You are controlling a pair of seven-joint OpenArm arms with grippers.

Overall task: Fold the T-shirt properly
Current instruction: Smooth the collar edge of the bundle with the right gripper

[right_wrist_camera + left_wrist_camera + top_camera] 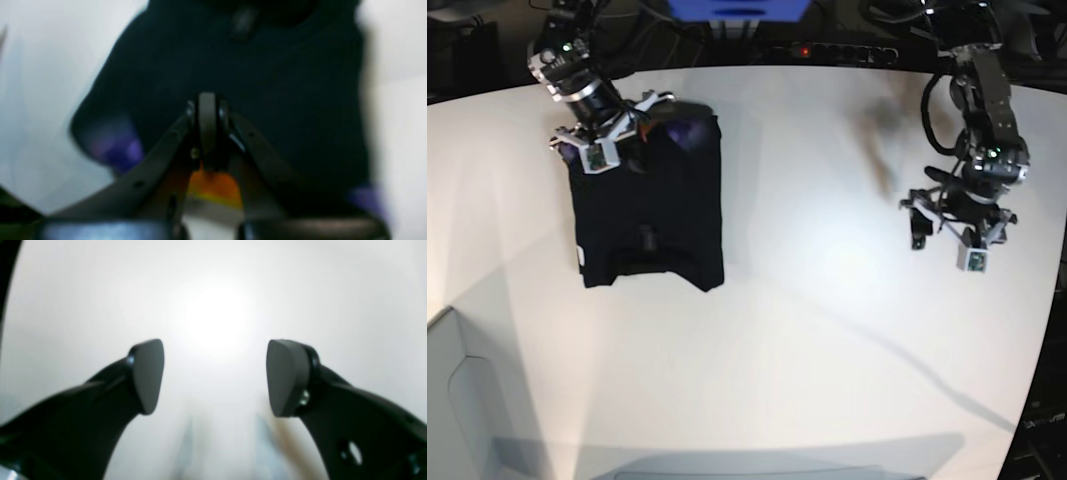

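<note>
T-shirt (652, 215): black, lying folded into a rough rectangle on the white table (807, 330), toward the side where my right arm works. Its near edge shows a small tag or mark at the middle, and some purple shows at the far corner beside my right gripper.

T-shirt up close: in my right wrist view the cloth (267, 100) fills most of the frame, dark and blurred, with purple patches low on both sides and an orange patch just under my fingers.

My right gripper (207, 126): my fingers are pressed together, pads meeting in one narrow line, and they hold nothing, above the shirt's far edge. From the base view this gripper (617, 135) hovers well above that far edge, not touching the fabric.

My left gripper (215, 376): my fingers are spread wide, with nothing between the two pads, only bare bright table behind them.

My left arm: in the base view its gripper (952, 235) is over bare table, well apart from the shirt, on the opposite side.

Table: white and glossy, with a bright glare spot in my left wrist view.
</note>
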